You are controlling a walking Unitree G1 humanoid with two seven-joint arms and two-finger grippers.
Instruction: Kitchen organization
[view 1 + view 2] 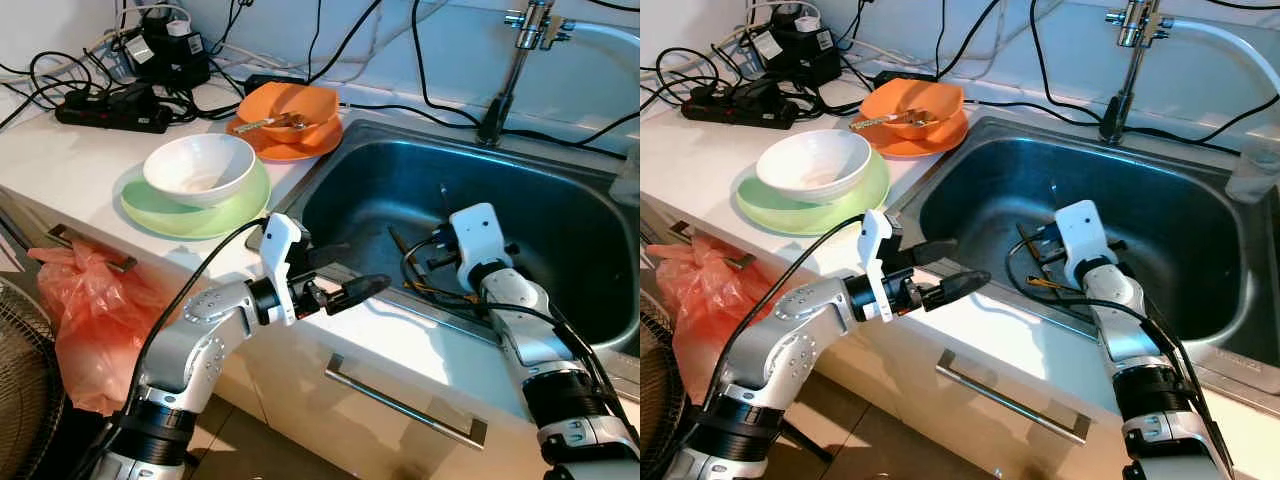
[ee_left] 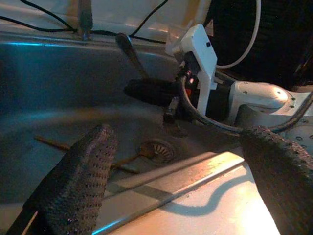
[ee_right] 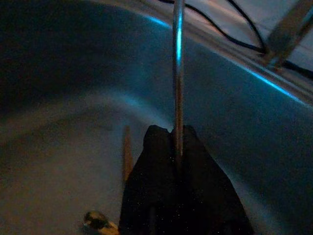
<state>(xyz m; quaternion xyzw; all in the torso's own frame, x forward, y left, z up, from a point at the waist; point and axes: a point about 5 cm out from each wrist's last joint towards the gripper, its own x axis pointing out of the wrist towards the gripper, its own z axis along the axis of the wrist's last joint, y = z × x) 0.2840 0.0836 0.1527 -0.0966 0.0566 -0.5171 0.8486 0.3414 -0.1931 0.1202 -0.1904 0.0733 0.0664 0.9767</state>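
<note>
While the counter on the left holds stacked dishes that nobody has cleared, the work at this moment is down in the sink point(image 1: 560, 200), so the tidying looks early or at most midway.

Farthest left, one orange-pink plastic bag point(image 1: 80, 320) hangs off the cabinet front, with part of a fan beside it at the picture's edge. On the far left counter sit one black power strip point(image 1: 110, 108) and a tangle of cables. Nearer, one white bowl point(image 1: 200, 168) rests in one green plate point(image 1: 165, 208). Just right of it and farther back, one orange bowl point(image 1: 288, 105) sits on one orange plate point(image 1: 300, 148) with what looks like a utensil lying in it; I cannot tell what kind. That makes two bowls and two plates left to sort.

The left gripper point(image 1: 345, 285) hovers over the near rim of the sink, its two black fingers spread and holding nothing.

Inside the basin, two thin utensils, one of them probably a spoon or fork, lie near the drain point(image 2: 155, 149); their exact kind is unclear.

The right gripper point(image 3: 178, 147) is low in the basin, fingers pressed together on one thin metal utensil handle point(image 3: 177, 63), which stands up between them; its working end is hidden.

One faucet point(image 1: 525, 40) rises at the far right.

By my reading, the pinched utensil needs lifting out, then the two thin utensils near the drain, then the dishes.
</note>
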